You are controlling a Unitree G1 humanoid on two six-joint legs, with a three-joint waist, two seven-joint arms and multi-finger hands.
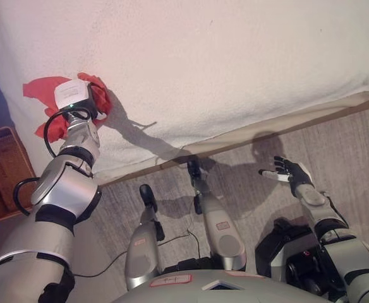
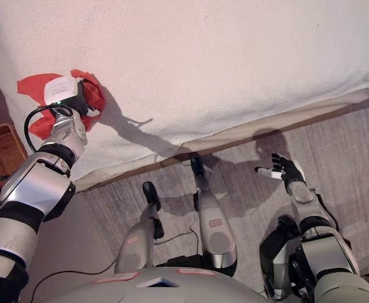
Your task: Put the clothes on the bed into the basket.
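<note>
Bed [image 1: 235,63], covered in a white textured blanket, fills the upper part of both views; its lower edge runs on a slant, from near the basket up toward the right side. Below that edge lies grey carpeted floor [image 1: 355,164]. Brown woven basket [image 1: 4,173] sits on the floor off the bed's left corner, only partly in view, just beside the left arm. One piece of clothing, a red cloth [image 1: 42,88], lies crumpled on the bed near its left edge, above the basket and not in it. Left hand [image 1: 95,100] is down on the red cloth, mostly hidden by the wrist; cannot tell whether the fingers grip the fabric or lie flat. Right hand [image 1: 287,170] hangs over the floor, well clear of the bed's lower edge, fingers spread and relaxed, holding nothing.
</note>
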